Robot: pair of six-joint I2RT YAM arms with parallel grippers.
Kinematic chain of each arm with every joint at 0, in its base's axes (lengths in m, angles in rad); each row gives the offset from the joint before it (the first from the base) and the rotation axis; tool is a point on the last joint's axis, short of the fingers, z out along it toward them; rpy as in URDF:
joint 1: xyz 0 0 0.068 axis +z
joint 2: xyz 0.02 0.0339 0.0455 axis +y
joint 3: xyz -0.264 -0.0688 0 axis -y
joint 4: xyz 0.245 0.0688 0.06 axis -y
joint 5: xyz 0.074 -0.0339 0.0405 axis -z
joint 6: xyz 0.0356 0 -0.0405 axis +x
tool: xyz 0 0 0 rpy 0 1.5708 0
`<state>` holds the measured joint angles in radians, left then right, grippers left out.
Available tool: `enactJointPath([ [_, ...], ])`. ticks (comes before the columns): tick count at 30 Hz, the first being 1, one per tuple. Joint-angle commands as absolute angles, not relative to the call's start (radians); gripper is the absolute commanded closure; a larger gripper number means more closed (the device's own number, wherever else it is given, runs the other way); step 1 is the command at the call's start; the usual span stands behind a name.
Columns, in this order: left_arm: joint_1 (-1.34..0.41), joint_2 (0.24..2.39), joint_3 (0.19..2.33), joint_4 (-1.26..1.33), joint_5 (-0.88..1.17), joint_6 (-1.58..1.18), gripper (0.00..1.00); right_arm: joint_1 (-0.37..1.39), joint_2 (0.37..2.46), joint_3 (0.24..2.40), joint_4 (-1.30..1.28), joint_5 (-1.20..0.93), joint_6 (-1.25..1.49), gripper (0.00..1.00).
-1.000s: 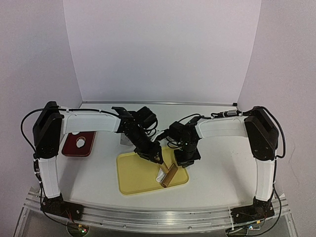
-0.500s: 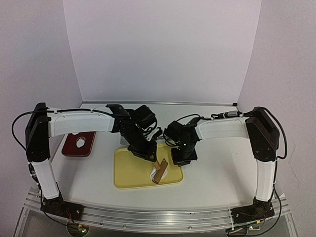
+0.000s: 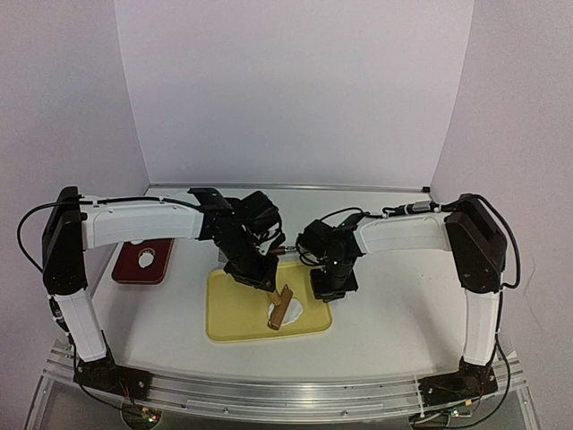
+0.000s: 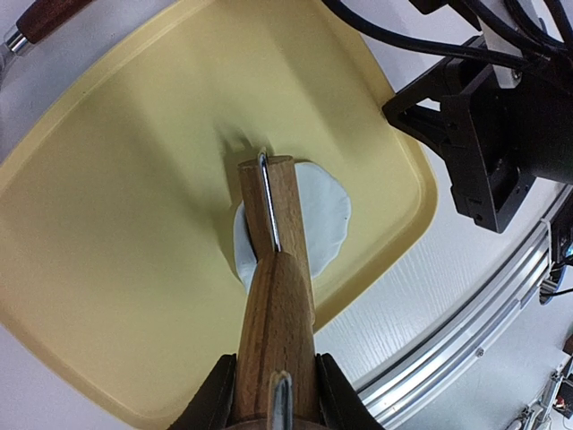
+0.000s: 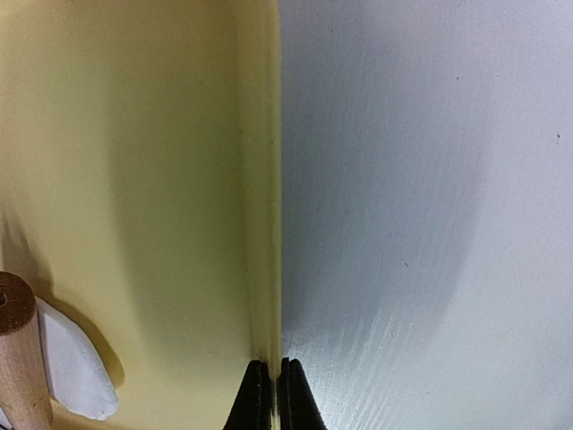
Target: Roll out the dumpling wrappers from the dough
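My left gripper (image 3: pixel 260 277) is shut on the handle of a wooden rolling pin (image 3: pixel 281 307), also seen in the left wrist view (image 4: pixel 273 269). The pin's far end lies on a flattened white dough piece (image 4: pixel 327 219) near the front right corner of the yellow tray (image 3: pixel 237 309). In the top view the dough (image 3: pixel 293 313) shows beside the pin. My right gripper (image 3: pixel 325 288) is shut on the tray's right rim (image 5: pixel 264 224), one finger inside and one outside. The right wrist view shows the dough's edge (image 5: pixel 76 376) and the pin's end (image 5: pixel 18 358). No clearly round cut wrapper shows on the yellow tray.
A red tray (image 3: pixel 125 269) holding a white dough piece (image 3: pixel 148 261) sits at the left. A wooden-handled tool (image 4: pixel 45 18) lies just behind the yellow tray. The arms' cables hang over the tray's back edge. The table's front rail (image 4: pixel 466 349) is close to the tray.
The yellow tray has shifted left and slightly back with my right gripper on its rim. My left gripper has drawn the rolling pin back and left over the dough.
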<state>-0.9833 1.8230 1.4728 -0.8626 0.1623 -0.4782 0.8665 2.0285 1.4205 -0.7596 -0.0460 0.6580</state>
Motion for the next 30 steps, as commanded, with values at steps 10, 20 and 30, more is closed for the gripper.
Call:
enactJointPath([
  [10,-0.959,1.888,1.409,-1.044,-0.037,-0.499,1.00,0.870,1.961,1.418,-0.793,-0.011,0.640,1.00],
  [20,-0.920,1.856,1.335,-1.047,-0.057,-0.496,1.00,0.871,1.952,1.406,-0.796,-0.008,0.642,1.00],
  [30,-0.901,1.852,1.309,-1.035,-0.057,-0.484,1.00,0.870,1.945,1.397,-0.800,-0.006,0.654,1.00],
])
